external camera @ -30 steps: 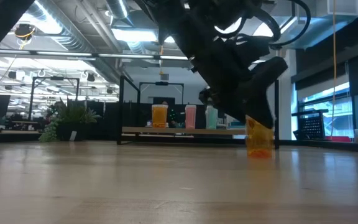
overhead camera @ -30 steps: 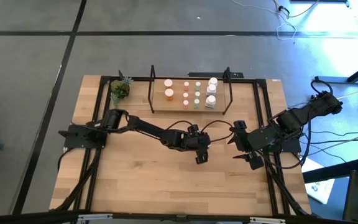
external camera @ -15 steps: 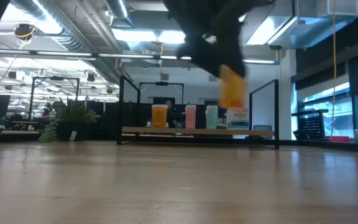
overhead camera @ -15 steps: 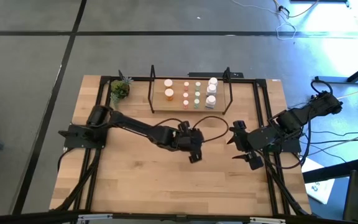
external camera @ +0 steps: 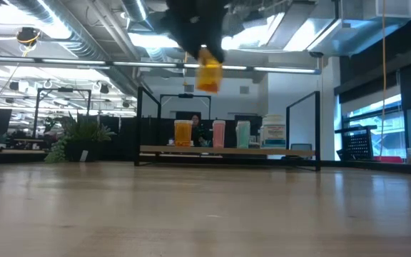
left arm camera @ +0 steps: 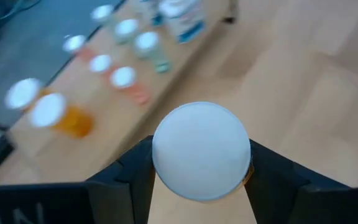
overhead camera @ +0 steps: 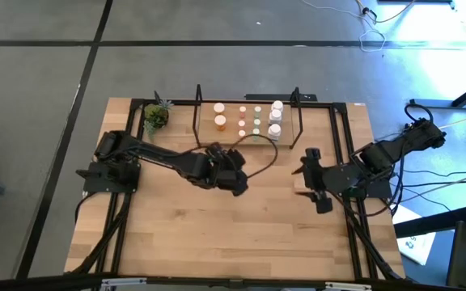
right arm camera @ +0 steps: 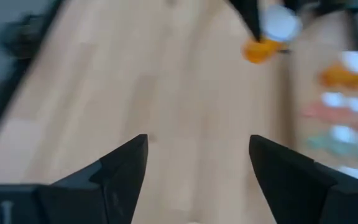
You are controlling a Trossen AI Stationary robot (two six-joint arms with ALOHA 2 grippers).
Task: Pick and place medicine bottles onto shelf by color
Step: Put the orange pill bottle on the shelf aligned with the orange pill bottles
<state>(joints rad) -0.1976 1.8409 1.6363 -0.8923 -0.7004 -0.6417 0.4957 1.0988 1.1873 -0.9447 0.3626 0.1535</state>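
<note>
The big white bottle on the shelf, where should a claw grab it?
Grab the big white bottle around its round body, below the cap, coming from the table side. It stands upright at the shelf's end, with open room in front.

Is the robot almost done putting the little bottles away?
Nearly. Eleven bottles already stand on the shelf. The left gripper holds an orange bottle in the air, not yet placed. The right gripper waits open and empty. No other loose bottles show.

Surface [overhead camera: 217,234]: pale wood planking is being shown, smooth, matt. Shelf [overhead camera: 205,139]: light wood board is being framed by thin black metal. Orange bottle [external camera: 209,73]: translucent plastic is being topped by a smooth white cap [left arm camera: 201,151]. Left pincer [left arm camera: 197,180]: matt black plastic.
</note>
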